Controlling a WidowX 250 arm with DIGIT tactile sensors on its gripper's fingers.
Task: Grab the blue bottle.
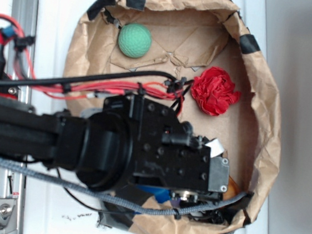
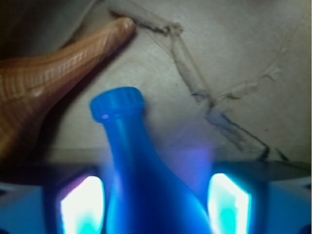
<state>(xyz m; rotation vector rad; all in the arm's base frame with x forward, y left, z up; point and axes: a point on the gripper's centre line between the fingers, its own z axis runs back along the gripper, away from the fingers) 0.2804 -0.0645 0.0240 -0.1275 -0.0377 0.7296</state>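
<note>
In the wrist view the blue bottle (image 2: 146, 185) lies on brown paper with its neck and flared lip pointing away from me. My gripper (image 2: 155, 200) is down over its body, with one bright pad (image 2: 80, 204) on each side. The jaws stand wide apart; the left pad is close to the bottle and a gap shows on the right. In the exterior view the arm covers most of the bottle, and only a blue patch (image 1: 158, 194) shows under the gripper (image 1: 194, 202).
An orange-brown ribbed cone (image 2: 44, 83) lies just left of the bottle, and its tip shows in the exterior view (image 1: 231, 187). A green ball (image 1: 134, 40) and a red crumpled ball (image 1: 214, 91) sit farther back in the paper-lined bowl (image 1: 266, 134).
</note>
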